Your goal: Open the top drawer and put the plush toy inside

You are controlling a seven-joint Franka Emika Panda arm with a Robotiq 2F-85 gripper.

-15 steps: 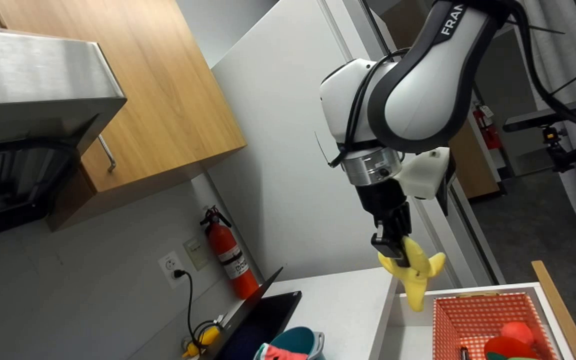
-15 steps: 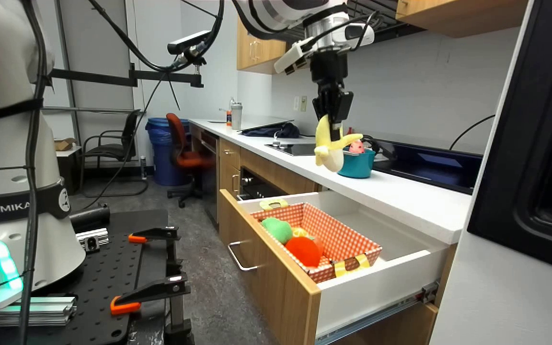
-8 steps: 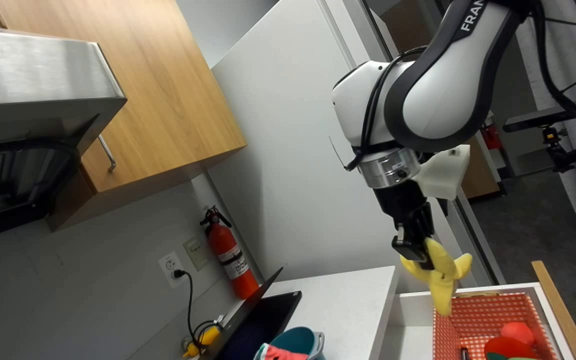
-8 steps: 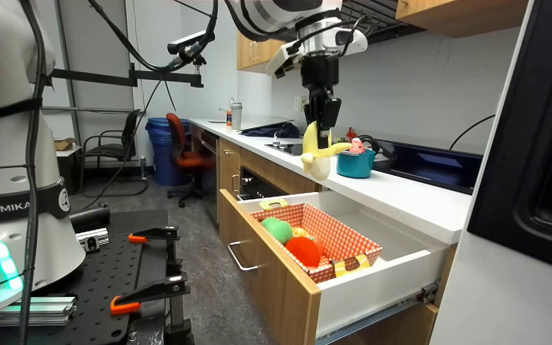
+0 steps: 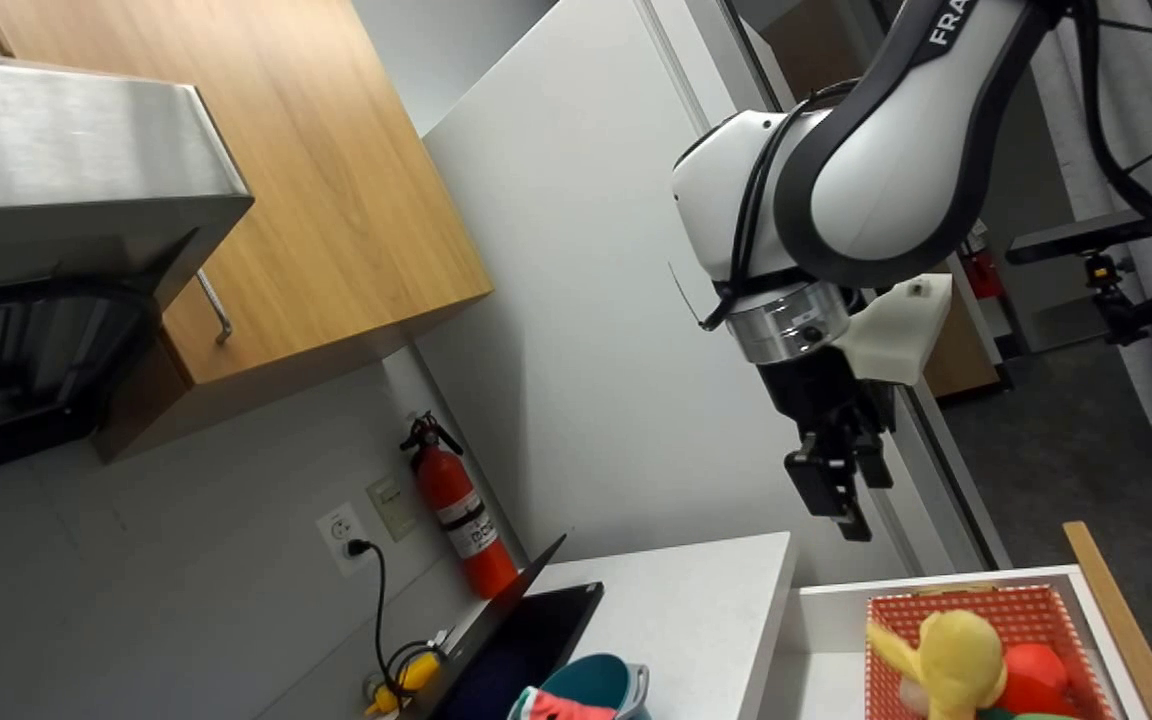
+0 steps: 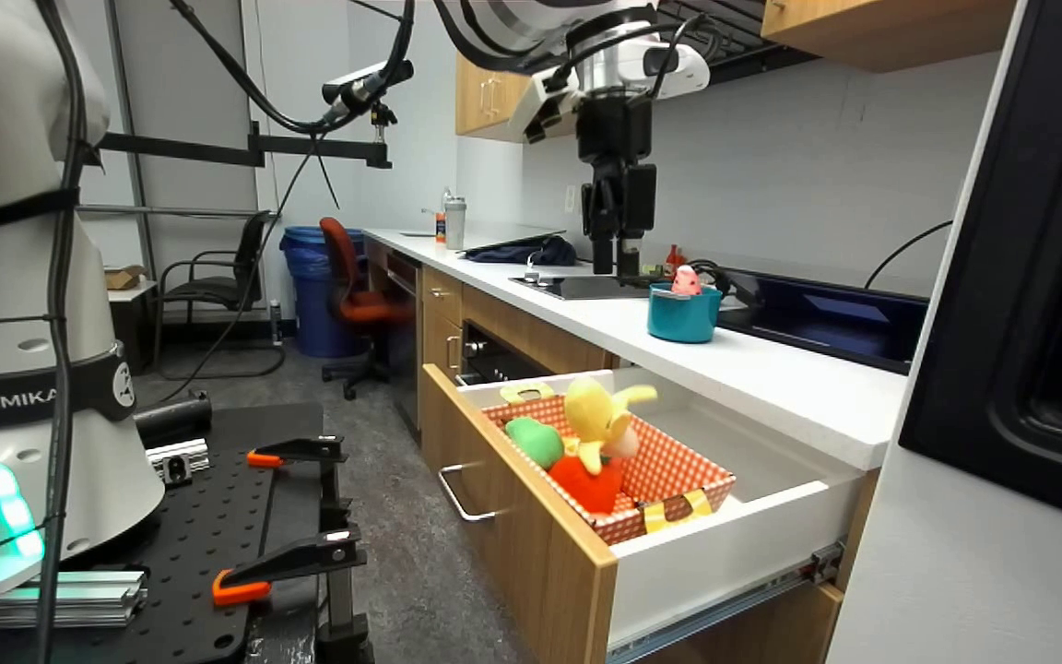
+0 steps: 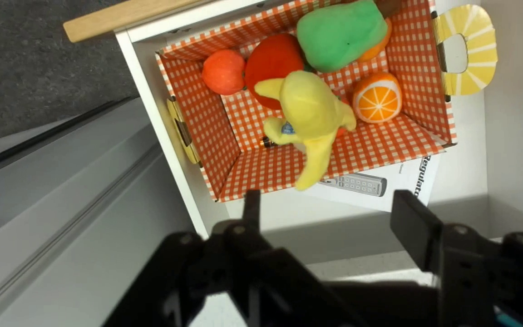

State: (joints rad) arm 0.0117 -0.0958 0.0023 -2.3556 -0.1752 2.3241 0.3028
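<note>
The top drawer (image 6: pixel 725 567) is pulled out; its light wood front shows in an exterior view. Inside it stands a red-checked basket (image 7: pixel 198 100). The yellow plush toy (image 7: pixel 311 106) is over the middle of that basket, tilted among soft fruit, in all views; whether it has come to rest I cannot tell. In the wrist view one of its limbs overlaps the basket's near rim. My gripper (image 5: pixel 867 510) hangs well above the drawer, apart from the toy, in both exterior views. Seen from the wrist, the gripper (image 7: pixel 327 200) has its fingers spread with nothing between them.
A red plush fruit (image 7: pixel 275 63), a green one (image 7: pixel 343 34) and an orange slice toy (image 7: pixel 377 97) lie in the basket. Beside the basket lies a printed paper (image 7: pixel 397 181). A teal pot (image 6: pixel 683 315) stands on the white counter (image 6: pixel 771 369) behind the drawer.
The gripper shifted toward the drawer's front with the yellow toy, then opened. The toy has left the fingers and dropped down to the basket. The drawer has not moved.
</note>
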